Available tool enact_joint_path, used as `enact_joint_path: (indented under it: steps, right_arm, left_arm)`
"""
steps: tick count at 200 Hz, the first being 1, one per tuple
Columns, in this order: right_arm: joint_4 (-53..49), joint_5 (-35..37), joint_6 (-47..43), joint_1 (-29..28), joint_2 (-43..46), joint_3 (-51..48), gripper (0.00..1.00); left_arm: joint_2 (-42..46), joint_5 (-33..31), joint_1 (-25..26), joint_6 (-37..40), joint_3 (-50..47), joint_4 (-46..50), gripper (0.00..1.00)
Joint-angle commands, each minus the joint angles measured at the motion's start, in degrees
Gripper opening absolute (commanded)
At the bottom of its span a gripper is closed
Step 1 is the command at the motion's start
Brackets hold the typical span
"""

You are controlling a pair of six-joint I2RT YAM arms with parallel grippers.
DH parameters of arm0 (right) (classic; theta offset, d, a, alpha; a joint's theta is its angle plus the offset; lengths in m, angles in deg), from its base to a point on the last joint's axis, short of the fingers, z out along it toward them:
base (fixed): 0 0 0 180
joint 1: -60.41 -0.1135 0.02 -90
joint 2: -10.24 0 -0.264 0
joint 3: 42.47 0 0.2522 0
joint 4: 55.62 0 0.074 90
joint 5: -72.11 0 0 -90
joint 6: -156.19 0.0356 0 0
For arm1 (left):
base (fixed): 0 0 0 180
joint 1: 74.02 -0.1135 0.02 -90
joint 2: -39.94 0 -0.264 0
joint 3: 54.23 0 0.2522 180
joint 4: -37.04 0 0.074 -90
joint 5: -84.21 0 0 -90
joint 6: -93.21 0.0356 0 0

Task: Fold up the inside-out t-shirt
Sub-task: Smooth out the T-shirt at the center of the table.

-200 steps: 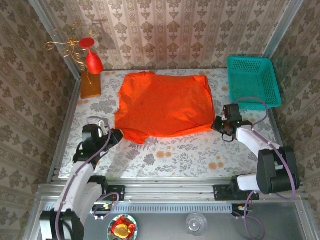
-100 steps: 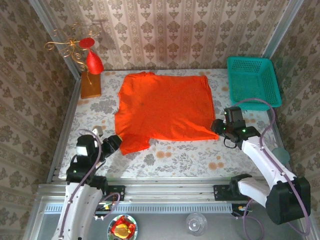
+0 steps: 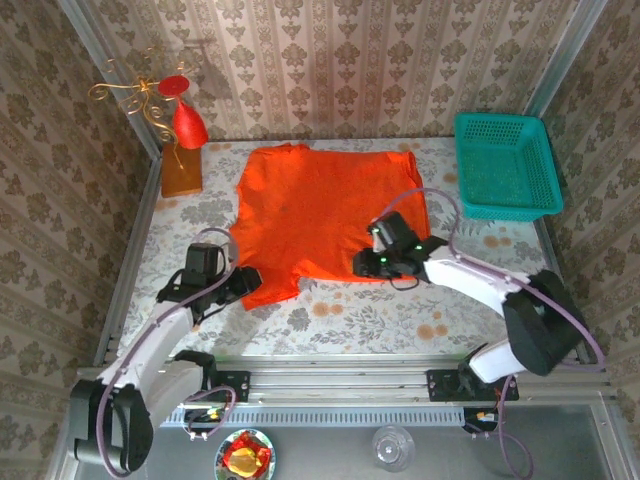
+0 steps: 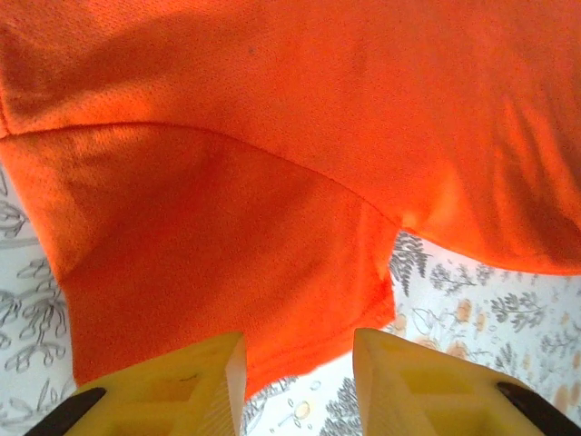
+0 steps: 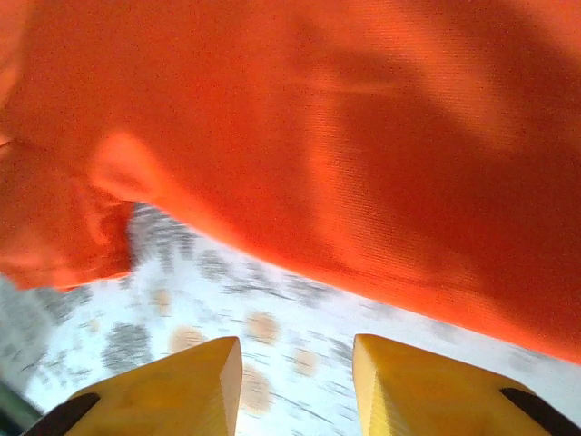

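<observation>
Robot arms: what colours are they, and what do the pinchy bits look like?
Left arm and right arm are white tubes with black joints and looping purple cables. Left tool and right tool each have two chunky yellow fingers.

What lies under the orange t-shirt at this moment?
The t-shirt lies spread on the floral table cover, which shows along its left, right and near edges. Whatever is beneath the fabric itself is covered and cannot be seen.

Plain bright orange-red t-shirt [image 3: 330, 210]; teal basket [image 3: 505, 165]; white tabletop [image 3: 380, 305] with grey and orange flowers; beige damask wallpaper [image 3: 350, 70].
</observation>
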Motion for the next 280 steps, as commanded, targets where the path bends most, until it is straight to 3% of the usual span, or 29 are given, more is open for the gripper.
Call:
enact_joint_path:
  steps: [1,33,72,115,156,186,216,241,280]
  right_arm:
    - [3.96,-4.86,1.35,-4.83,-6.11,5.93,0.37]
    - [2.26,-5.8,0.75,-10.31,-15.54,15.1,0.36]
    - [1.68,-8.48,0.88,-13.5,-22.81,22.11,0.33]
    - [0.66,-10.61,0.07,-15.7,-28.85,26.17,0.32]
    - [-3.64,-6.57,-1.26,-16.04,-31.98,27.66,0.32]
    - [-6.08,-7.5,-1.28,-17.52,-32.18,26.51,0.32]
    - [-6.55,-9.58,0.09,-18.67,-28.37,23.98,0.32]
    - [-5.9,-7.63,1.06,-17.81,-24.28,23.11,0.33]
    - [-5.74,-2.02,2.1,-13.46,-20.73,21.64,0.33]
  left_arm:
    - [-4.39,0.81,-0.15,3.12,0.65,-6.36,0.38]
    - [-11.83,1.88,-2.7,3.7,0.75,-7.3,0.38]
    - [-13.72,-0.78,-6.01,2.45,-1.27,-4.62,0.38]
    - [-11.37,-0.31,-7.2,2.72,-2.51,-3.39,0.38]
    - [-7.08,-1.04,-7.83,3.21,-1.78,0.22,0.38]
    - [-4.1,-0.83,-7.65,4.02,0.82,3.77,0.38]
    - [-2.56,-1.13,-6.02,4.34,3.73,7.28,0.38]
    - [-3.41,-1.71,-1.8,3.82,5.28,8.22,0.37]
    - [-7.12,-3.01,4.32,1.73,4.76,5.15,0.2]
